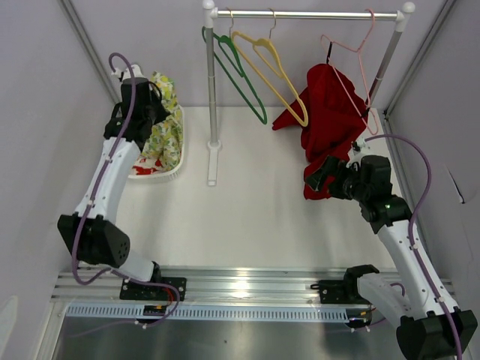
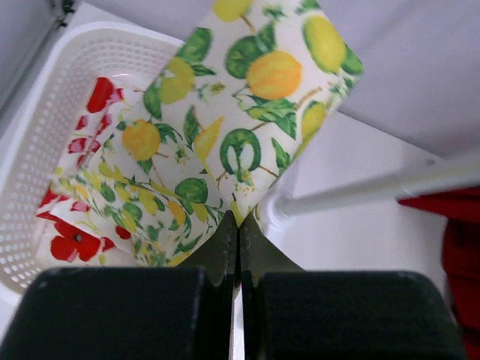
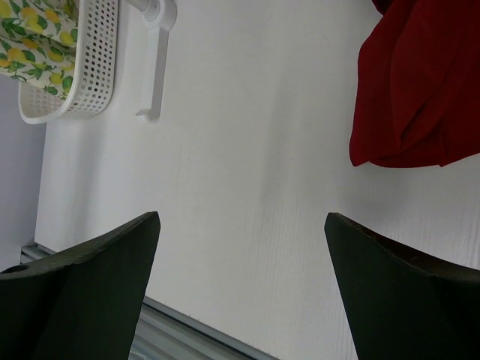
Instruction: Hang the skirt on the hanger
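The skirt (image 1: 165,129), white with a lemon and leaf print (image 2: 247,97), is pulled up out of the white basket (image 1: 178,161) at the back left. My left gripper (image 1: 150,101) is shut on a corner of the skirt, its fingertips (image 2: 238,217) pinching the cloth. A green hanger (image 1: 236,71) and a yellow hanger (image 1: 274,71) hang bare on the rail (image 1: 307,14). A pink hanger (image 1: 352,75) carries a red garment (image 1: 330,112). My right gripper (image 1: 315,178) stands open and holds nothing (image 3: 241,217), just below the red garment (image 3: 420,90).
The basket (image 2: 45,142) also holds a white cloth with red flowers (image 2: 71,240). The rack's left pole (image 1: 211,90) and its foot (image 3: 154,67) stand between basket and hangers. Grey walls close in both sides, and a metal rail (image 1: 247,281) runs along the near edge.
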### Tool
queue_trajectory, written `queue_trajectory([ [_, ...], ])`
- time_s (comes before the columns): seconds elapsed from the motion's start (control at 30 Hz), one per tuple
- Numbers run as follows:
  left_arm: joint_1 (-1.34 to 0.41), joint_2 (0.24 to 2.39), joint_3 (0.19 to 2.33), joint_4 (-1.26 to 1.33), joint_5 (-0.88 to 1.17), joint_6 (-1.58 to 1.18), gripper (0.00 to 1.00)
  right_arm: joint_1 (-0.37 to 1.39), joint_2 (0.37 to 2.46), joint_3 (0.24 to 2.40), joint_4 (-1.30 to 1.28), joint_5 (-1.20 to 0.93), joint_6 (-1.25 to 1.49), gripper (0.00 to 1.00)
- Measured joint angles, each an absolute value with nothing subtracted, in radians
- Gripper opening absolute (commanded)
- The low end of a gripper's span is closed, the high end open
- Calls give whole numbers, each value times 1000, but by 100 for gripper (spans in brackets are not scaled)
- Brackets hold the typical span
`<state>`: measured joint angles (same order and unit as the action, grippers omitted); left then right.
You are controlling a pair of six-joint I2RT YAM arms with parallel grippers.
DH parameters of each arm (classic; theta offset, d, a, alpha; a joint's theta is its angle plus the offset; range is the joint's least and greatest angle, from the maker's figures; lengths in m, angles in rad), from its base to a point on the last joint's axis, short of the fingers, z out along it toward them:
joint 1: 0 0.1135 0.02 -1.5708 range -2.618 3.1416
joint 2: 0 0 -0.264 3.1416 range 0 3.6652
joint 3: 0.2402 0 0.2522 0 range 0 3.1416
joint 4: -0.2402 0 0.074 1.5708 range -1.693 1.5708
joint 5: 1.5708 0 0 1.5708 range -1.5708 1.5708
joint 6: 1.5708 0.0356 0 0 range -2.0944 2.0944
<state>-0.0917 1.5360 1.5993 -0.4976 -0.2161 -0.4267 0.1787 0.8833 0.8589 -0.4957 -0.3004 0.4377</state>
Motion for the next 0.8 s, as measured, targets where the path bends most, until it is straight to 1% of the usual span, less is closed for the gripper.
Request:
queue_trajectory([
  [0.37, -421, 1216, 1582, -532, -352, -335, 0, 179, 914, 859, -488, -304, 436, 99],
  [0.47, -479, 1142, 1582, -549, -358, -329, 0, 180, 915, 859, -488, -304, 435, 99],
  [0.63, -492, 1048, 1584, -630, -264, -332, 0, 186, 912, 859, -488, -302, 435, 99],
  [0.8, -509, 1034, 1556, -703, -31, -331, 0, 215, 891, 859, -490, -282, 432, 99],
])
